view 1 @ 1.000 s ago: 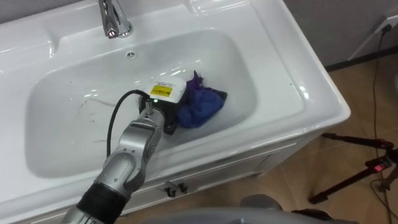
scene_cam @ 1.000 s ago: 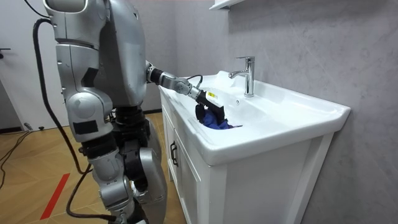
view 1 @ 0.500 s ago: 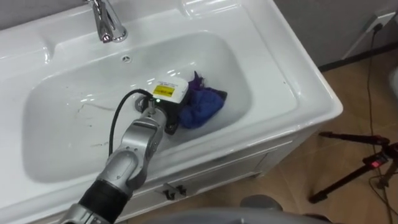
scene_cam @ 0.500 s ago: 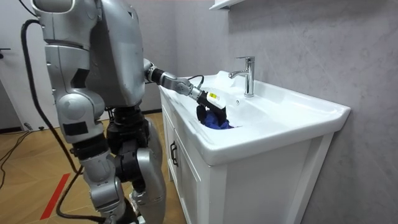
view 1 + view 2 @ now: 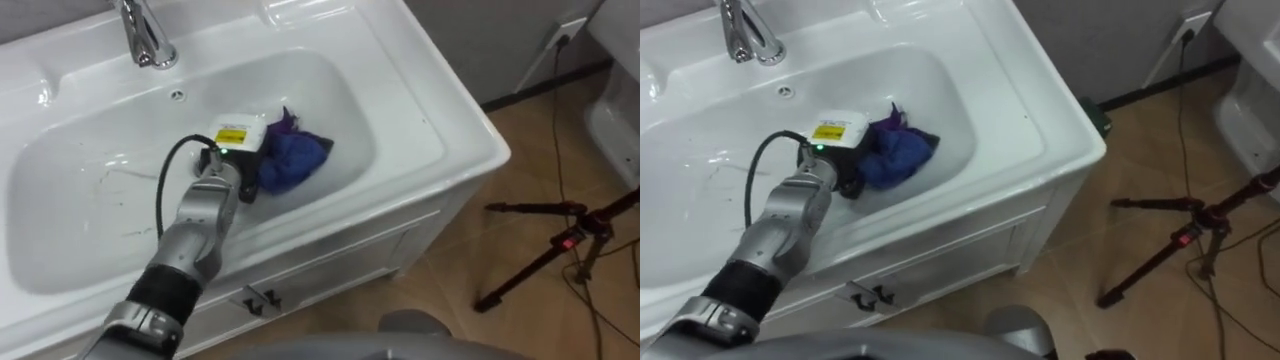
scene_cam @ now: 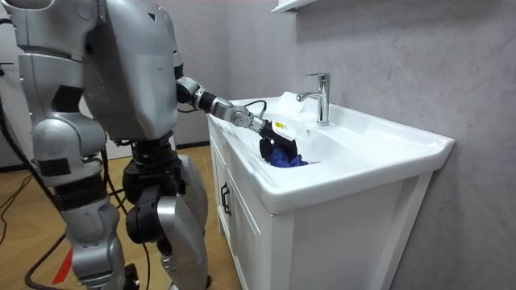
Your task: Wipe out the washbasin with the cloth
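Grey wall backs a white vanity whose basin [image 5: 400, 150] holds a crumpled blue cloth [image 5: 292, 160] near frame centre, with one corner poking toward the top edge. The cloth lies against the left hand [image 5: 226, 162], on its right. The fingers are hidden beneath, so their grip cannot be told.

The two eye views look steeply down from the robot's head, close over the basin [image 5: 430, 130]: tap [image 5: 140, 40] at the far edge, cabinet front near, floor [image 5: 500, 200] and a tripod [image 5: 550, 250] to the right. The right eye sits slightly further right, so everything lies further left in its frame. The room view stands well off to the side at about basin height, facing across the robot toward the wall [image 6: 403, 64]. All views share basin, tap, left hand [image 5: 228, 165] and cloth [image 5: 290, 160].
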You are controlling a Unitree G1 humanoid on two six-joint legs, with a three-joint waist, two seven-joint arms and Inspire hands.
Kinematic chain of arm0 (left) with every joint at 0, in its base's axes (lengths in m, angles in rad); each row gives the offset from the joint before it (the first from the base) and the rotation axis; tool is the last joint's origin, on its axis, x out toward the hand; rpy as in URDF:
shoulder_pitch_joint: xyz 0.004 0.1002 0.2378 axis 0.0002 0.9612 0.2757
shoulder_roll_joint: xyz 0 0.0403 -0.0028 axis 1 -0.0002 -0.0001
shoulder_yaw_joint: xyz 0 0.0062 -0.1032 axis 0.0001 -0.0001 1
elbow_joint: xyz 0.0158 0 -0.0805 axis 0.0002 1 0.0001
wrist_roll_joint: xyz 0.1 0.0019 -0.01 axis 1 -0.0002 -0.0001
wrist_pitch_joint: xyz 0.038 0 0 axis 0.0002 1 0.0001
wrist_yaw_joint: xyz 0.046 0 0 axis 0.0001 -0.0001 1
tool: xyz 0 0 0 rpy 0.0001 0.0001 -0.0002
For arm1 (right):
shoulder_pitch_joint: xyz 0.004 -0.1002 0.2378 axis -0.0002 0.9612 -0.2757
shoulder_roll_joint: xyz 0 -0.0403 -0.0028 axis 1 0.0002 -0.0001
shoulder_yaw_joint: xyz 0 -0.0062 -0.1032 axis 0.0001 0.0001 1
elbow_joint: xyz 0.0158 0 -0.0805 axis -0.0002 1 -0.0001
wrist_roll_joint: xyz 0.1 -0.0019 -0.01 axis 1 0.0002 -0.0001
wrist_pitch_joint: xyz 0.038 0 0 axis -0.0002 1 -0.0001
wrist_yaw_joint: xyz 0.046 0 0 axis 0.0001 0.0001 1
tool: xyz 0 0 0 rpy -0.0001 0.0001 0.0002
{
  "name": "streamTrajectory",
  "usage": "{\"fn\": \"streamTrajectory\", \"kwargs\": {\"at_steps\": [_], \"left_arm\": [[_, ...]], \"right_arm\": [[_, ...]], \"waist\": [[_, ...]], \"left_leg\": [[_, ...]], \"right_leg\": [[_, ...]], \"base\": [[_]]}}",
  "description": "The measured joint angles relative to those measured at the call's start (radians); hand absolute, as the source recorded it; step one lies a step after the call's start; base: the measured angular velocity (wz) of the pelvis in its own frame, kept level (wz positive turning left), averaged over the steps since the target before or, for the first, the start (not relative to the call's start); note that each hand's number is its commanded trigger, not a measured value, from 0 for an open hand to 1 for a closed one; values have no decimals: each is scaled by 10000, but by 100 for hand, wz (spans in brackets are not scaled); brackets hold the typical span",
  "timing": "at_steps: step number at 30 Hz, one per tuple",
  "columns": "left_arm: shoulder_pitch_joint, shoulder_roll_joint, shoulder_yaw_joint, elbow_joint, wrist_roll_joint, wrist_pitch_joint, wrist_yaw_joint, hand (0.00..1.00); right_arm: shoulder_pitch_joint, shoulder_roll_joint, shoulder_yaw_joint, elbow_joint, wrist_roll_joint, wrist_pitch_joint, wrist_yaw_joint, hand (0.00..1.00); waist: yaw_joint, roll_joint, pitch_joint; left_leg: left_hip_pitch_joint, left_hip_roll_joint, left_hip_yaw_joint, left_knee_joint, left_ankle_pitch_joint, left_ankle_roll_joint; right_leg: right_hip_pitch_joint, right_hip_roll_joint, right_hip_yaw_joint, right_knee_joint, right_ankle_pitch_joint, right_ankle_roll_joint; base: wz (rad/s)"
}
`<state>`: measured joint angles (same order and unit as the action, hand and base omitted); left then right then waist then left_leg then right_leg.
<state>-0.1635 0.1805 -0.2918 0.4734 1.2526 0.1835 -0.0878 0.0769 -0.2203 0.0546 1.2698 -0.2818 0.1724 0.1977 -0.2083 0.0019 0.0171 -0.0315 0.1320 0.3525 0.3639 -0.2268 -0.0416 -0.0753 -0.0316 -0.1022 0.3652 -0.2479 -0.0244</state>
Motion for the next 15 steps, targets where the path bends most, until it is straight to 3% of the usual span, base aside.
{"fn": "streamTrajectory", "kwargs": {"at_steps": [1, 6, 8, 15], "left_arm": [[-147, 26, 27, 228, -9, 3, 0, 100], [-511, 86, 464, 983, -38, 30, -193, 100], [-451, 86, 824, 1001, -11, 108, -452, 100], [-183, 95, 1483, 1350, -18, 535, -901, 100]], "right_arm": [[8, -22, 1, -1, -19, 53, -36, 0], [88, 18, -49, -235, -19, 281, 23, 0], [100, 28, -522, -260, -20, 339, 10, 0], [205, 48, -777, -36, 10, 707, -14, 0]], "waist": [[8, 51, -37], [-14, 136, -68], [3, 202, -107], [265, 299, -153]], "left_leg": [[-134, 74, 63, 181, -5, -3], [-79, 326, 298, 316, -89, -124], [-86, 404, 311, 295, -133, -191], [164, 462, 345, 227, -120, -255]], "right_leg": [[-98, 40, 28, 47, 32, -35], [-160, 218, 263, 182, 45, -146], [-241, 355, 326, 233, 78, -197], [-53, 337, 211, 325, -4, -345]], "base": [[-17], [-13], [-11], [-4]]}}
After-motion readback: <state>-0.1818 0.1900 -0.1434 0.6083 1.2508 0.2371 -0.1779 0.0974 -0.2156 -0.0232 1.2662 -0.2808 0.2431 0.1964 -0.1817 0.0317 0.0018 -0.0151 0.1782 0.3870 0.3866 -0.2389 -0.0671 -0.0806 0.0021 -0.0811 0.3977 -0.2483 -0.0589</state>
